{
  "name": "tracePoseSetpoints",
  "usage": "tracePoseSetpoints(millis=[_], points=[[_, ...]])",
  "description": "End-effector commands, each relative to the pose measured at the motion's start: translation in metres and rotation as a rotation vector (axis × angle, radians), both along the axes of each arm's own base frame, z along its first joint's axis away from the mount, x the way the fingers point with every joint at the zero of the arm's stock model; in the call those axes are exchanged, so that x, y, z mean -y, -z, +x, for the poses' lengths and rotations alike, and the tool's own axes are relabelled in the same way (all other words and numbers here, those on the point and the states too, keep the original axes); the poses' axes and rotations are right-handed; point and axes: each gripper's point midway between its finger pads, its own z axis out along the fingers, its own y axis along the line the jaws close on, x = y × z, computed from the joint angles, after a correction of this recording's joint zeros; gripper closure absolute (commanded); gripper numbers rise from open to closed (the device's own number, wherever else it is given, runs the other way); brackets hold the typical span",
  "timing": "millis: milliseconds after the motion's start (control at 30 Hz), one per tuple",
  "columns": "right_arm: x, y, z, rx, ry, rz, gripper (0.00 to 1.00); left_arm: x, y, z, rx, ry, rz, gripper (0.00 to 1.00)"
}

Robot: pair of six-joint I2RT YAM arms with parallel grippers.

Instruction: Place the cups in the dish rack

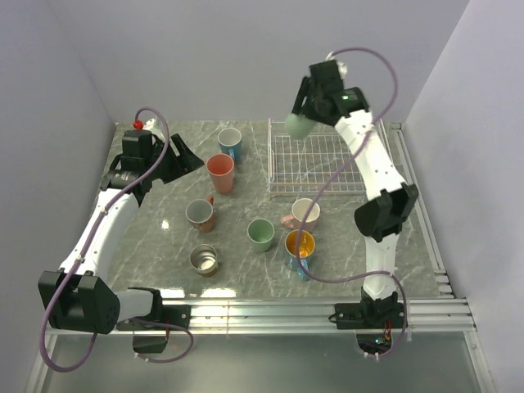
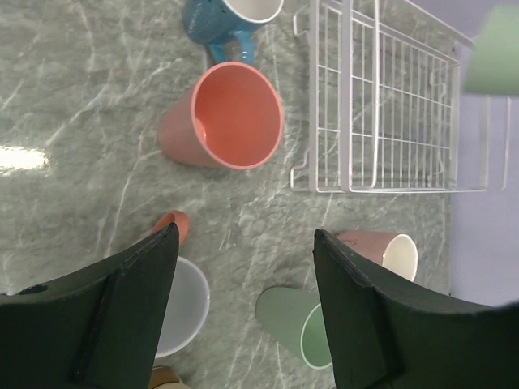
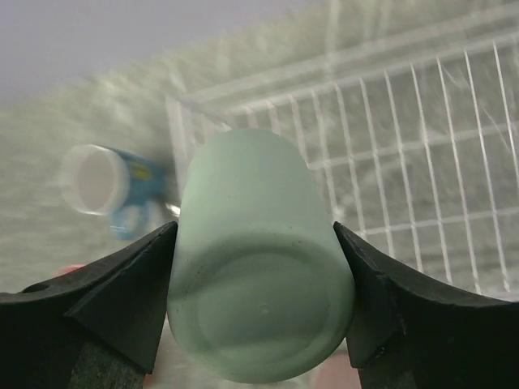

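Note:
My right gripper [image 1: 300, 113] hangs above the rack's left end, shut on a mint green cup [image 1: 297, 125], bottom end [image 3: 259, 284] towards the wrist camera. The white wire dish rack [image 1: 323, 164] holds nothing. My left gripper [image 1: 190, 160] is open and empty, just left of the salmon pink cup [image 1: 220, 172]. In the left wrist view its jaws [image 2: 245, 235] stand apart above bare table. On the table stand a blue mug [image 1: 230, 143], a brown mug [image 1: 201, 214], a second mint green cup [image 1: 260, 233], a pale pink mug [image 1: 304, 214], a blue cup with an orange inside [image 1: 299, 246] and a steel cup [image 1: 204, 259].
The grey marble table [image 1: 155, 237] is walled in at the back and both sides. A red knob [image 1: 137, 124] sits on my left arm, at the gripper. A metal rail [image 1: 311, 309] runs along the near edge by the arm bases.

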Motion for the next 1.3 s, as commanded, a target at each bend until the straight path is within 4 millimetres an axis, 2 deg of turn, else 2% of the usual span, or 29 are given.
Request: tracePoseSetpoints(millis=[0, 67, 100, 133, 167, 300, 400, 567, 833, 900, 933, 1033, 1100, 1133, 1200, 1233, 1267], points=[[0.019, 0.034, 0.001, -0.073, 0.059, -0.166, 1.00, -0.009, -0.001, -0.006, 0.013, -0.015, 0.049, 0.28], [0.013, 0.035, 0.010, -0.063, 0.058, -0.146, 1.00, -0.009, 0.002, -0.008, 0.003, -0.011, 0.053, 0.28], [0.008, 0.047, 0.017, -0.077, 0.060, -0.136, 1.00, -0.009, 0.003, -0.009, -0.002, -0.008, 0.055, 0.28], [0.003, 0.043, 0.022, -0.056, 0.058, -0.120, 1.00, -0.010, 0.005, -0.009, -0.008, -0.009, 0.059, 0.29], [0.001, 0.047, 0.027, -0.057, 0.059, -0.115, 1.00, -0.010, 0.010, -0.010, -0.025, -0.008, 0.062, 0.29], [-0.018, 0.085, 0.036, -0.104, 0.042, -0.133, 1.00, -0.010, 0.020, -0.011, -0.057, -0.004, 0.065, 0.32], [-0.031, 0.105, 0.037, -0.129, 0.025, -0.149, 1.00, -0.009, 0.025, -0.011, -0.071, 0.002, 0.063, 0.32], [-0.039, 0.119, 0.049, -0.116, 0.033, -0.145, 1.00, -0.006, 0.027, -0.006, -0.096, 0.013, 0.053, 0.33], [-0.048, 0.131, 0.063, -0.084, 0.043, -0.141, 1.00, -0.002, 0.029, -0.003, -0.127, 0.029, 0.046, 0.35], [-0.048, 0.134, 0.066, -0.076, 0.055, -0.150, 0.97, -0.002, 0.030, -0.002, -0.130, 0.029, 0.047, 0.35], [-0.050, 0.133, 0.069, -0.065, 0.057, -0.145, 0.93, -0.002, 0.029, -0.002, -0.128, 0.028, 0.047, 0.35], [-0.055, 0.132, 0.075, -0.033, 0.065, -0.136, 0.92, -0.003, 0.027, -0.002, -0.129, 0.025, 0.051, 0.35], [-0.056, 0.130, 0.078, -0.017, 0.071, -0.134, 0.87, -0.004, 0.029, -0.002, -0.137, 0.023, 0.057, 0.35], [-0.057, 0.130, 0.079, -0.014, 0.070, -0.133, 0.71, -0.004, 0.029, -0.002, -0.139, 0.024, 0.056, 0.35], [-0.056, 0.131, 0.079, -0.015, 0.065, -0.137, 0.50, -0.004, 0.030, -0.001, -0.144, 0.023, 0.056, 0.35], [-0.056, 0.129, 0.078, -0.011, 0.062, -0.140, 0.26, -0.003, 0.029, 0.000, -0.146, 0.023, 0.055, 0.35], [-0.056, 0.129, 0.076, -0.015, 0.057, -0.149, 0.23, -0.003, 0.029, 0.002, -0.145, 0.024, 0.052, 0.35]])
